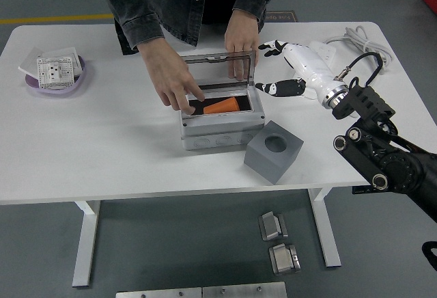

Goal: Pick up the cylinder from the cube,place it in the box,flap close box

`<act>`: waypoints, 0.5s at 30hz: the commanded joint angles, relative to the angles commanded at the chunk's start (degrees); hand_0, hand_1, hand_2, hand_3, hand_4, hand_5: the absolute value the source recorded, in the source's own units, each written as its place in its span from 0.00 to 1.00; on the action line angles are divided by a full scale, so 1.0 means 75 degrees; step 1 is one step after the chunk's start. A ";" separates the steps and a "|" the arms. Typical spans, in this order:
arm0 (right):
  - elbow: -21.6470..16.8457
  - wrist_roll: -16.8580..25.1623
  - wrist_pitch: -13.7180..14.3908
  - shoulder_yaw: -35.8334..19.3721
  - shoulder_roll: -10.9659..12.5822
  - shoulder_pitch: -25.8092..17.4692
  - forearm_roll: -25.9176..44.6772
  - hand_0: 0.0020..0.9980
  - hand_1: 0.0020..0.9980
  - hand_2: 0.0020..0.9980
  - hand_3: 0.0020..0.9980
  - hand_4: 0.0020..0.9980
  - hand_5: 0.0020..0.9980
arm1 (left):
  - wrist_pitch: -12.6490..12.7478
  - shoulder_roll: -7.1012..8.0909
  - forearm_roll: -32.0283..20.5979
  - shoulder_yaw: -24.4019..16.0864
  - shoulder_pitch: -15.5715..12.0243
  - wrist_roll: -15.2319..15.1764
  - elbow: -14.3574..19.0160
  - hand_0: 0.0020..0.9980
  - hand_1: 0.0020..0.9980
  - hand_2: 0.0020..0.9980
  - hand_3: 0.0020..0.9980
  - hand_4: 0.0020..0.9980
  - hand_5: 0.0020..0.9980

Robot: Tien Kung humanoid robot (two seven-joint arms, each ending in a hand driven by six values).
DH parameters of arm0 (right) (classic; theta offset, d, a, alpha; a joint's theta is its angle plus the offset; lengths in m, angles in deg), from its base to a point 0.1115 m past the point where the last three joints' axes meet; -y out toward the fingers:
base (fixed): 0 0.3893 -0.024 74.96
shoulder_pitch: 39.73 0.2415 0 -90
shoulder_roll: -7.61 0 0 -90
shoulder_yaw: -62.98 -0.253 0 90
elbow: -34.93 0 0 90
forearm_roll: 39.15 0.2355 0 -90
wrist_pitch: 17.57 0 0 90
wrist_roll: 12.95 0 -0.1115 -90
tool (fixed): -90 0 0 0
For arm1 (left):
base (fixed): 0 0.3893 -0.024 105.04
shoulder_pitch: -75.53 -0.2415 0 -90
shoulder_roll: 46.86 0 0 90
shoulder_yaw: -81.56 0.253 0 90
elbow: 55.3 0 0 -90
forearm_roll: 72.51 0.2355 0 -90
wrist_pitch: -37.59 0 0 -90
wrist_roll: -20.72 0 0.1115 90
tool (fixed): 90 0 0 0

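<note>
The orange cylinder point(222, 106) lies on its side inside the grey box point(220, 129). The box's clear lid point(217, 72) stands half raised. A person's hand point(242, 37) holds the lid's far edge, and the person's other hand point(172, 83) reaches into the box with a finger at the cylinder's left end. My right hand point(281, 69) is open and empty, just right of the box and above the table. The grey cube point(274, 150) with a round hole in its top stands in front of the box's right corner. My left arm is out of view.
A purple dish point(57, 84) with a white socket plate sits at the far left. A white power strip point(326, 52) with its coiled cable point(360, 46) lies at the back right, behind my right hand.
</note>
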 joint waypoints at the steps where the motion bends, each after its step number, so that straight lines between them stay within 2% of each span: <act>1: -0.0131 -0.0015 -0.0018 -0.0093 0.0035 -0.0062 -0.0031 0.83 0.74 0.70 0.79 0.89 0.30 | 0.0000 0.0000 -0.0005 0.0002 -0.0006 0.0000 -0.0002 0.73 0.72 0.59 0.79 0.79 0.34; 8: -0.0655 -0.0057 -0.0072 -0.0240 0.0168 -0.0158 0.0060 0.83 0.73 0.70 0.79 0.89 0.31 | 0.0000 0.0006 -0.0027 0.0030 -0.0012 0.0000 -0.0004 0.73 0.73 0.59 0.79 0.79 0.34; 15: -0.0126 -0.0080 -0.0211 0.0327 -0.0059 0.0682 0.0362 0.83 0.73 0.70 0.78 0.89 0.31 | 0.0002 0.0023 -0.0034 0.0069 0.0024 -0.0005 -0.0002 0.73 0.72 0.59 0.79 0.79 0.34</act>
